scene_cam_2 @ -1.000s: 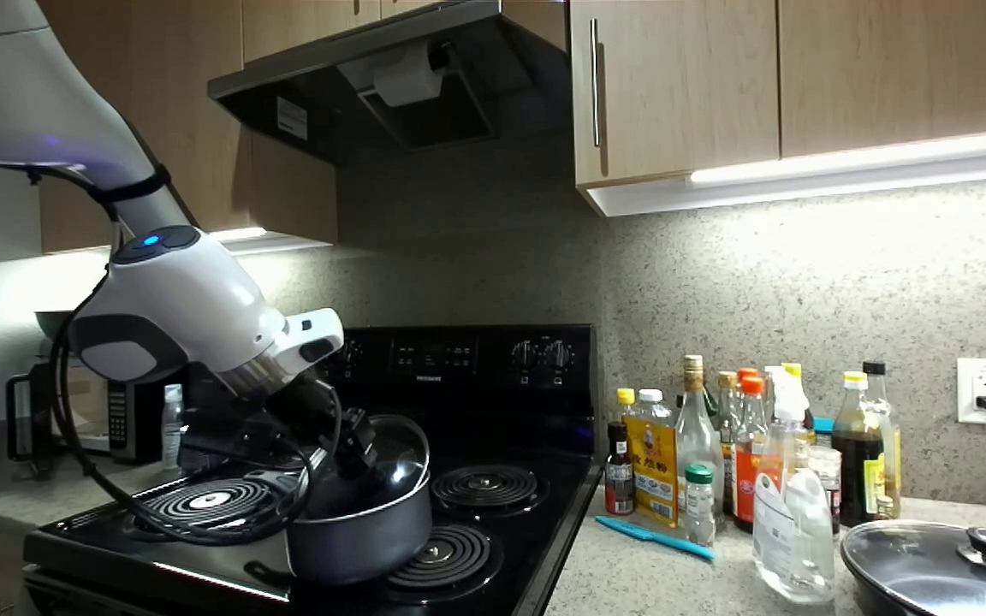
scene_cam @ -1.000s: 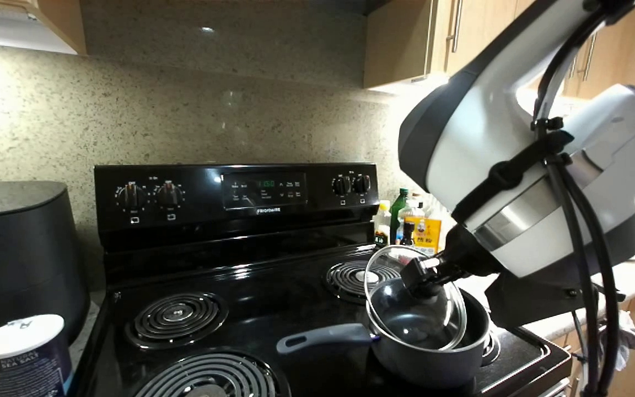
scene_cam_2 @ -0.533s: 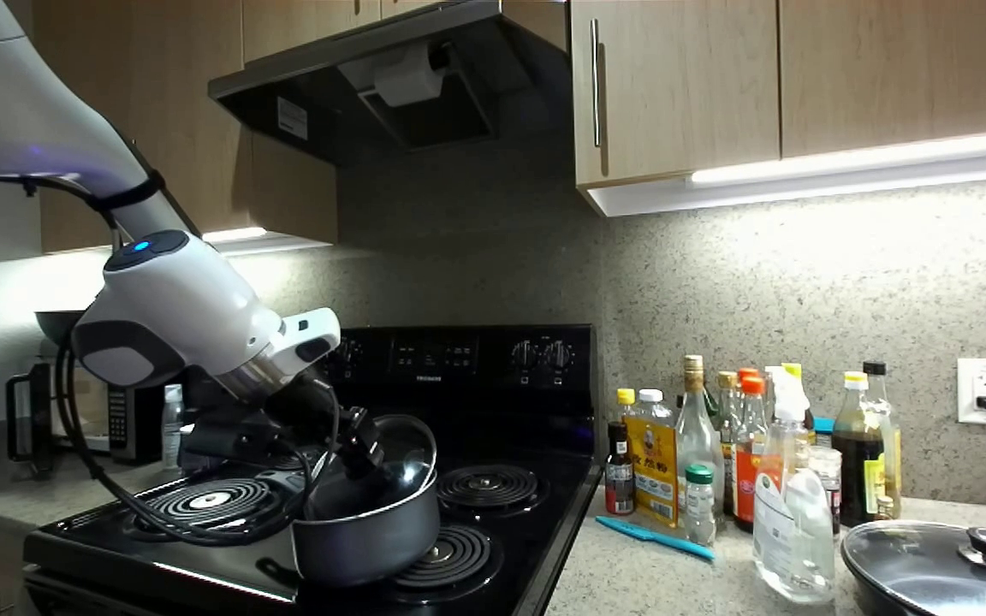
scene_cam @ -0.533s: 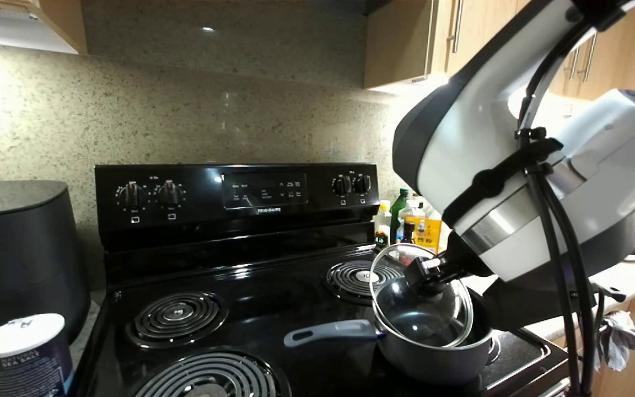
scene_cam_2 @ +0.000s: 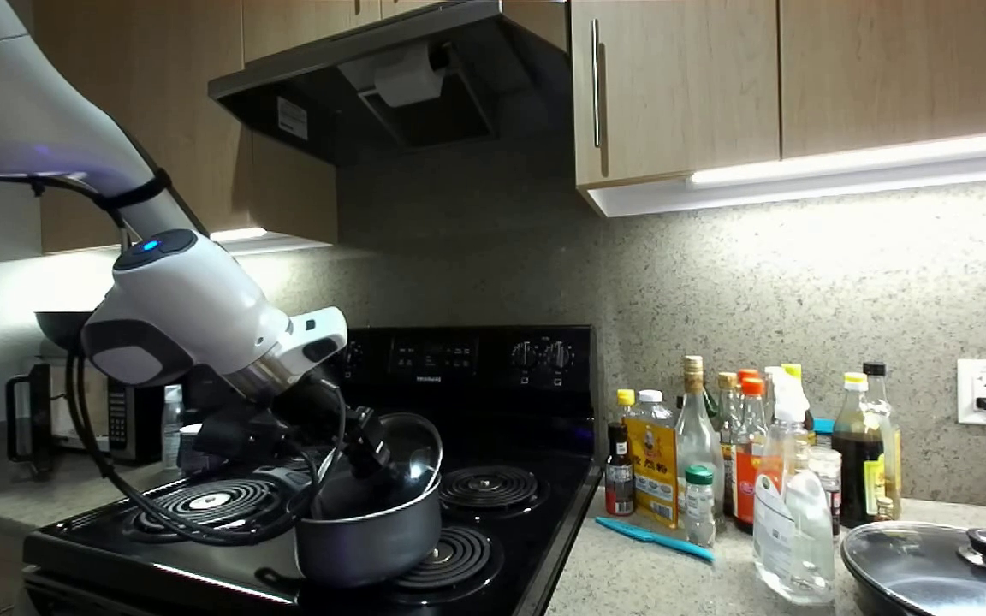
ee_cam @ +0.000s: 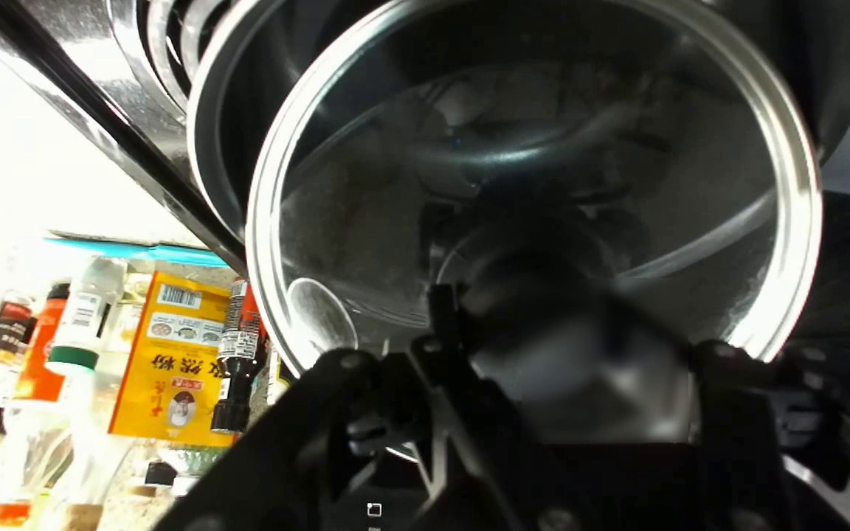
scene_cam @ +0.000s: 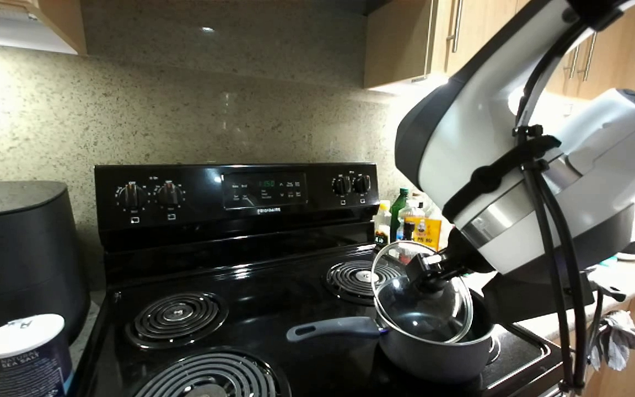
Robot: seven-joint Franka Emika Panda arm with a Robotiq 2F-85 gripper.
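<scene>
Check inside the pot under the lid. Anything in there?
In the pot, dark inner wall shows beside the tilted glass lid. The lid's reflections and the tool hide the bottom, so contents, if any, can't be told.

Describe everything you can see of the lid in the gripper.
The lid is round and see-through, like glass, with a shiny, metal-looking rim and glints of light. It is steeply tilted, not seated: its upper edge stands above the dark grey saucepan, while its lower part reaches the pan's mouth; whether the edges touch, I cannot tell. The gripper is closed on it at the middle, hiding most of any knob there.
</scene>
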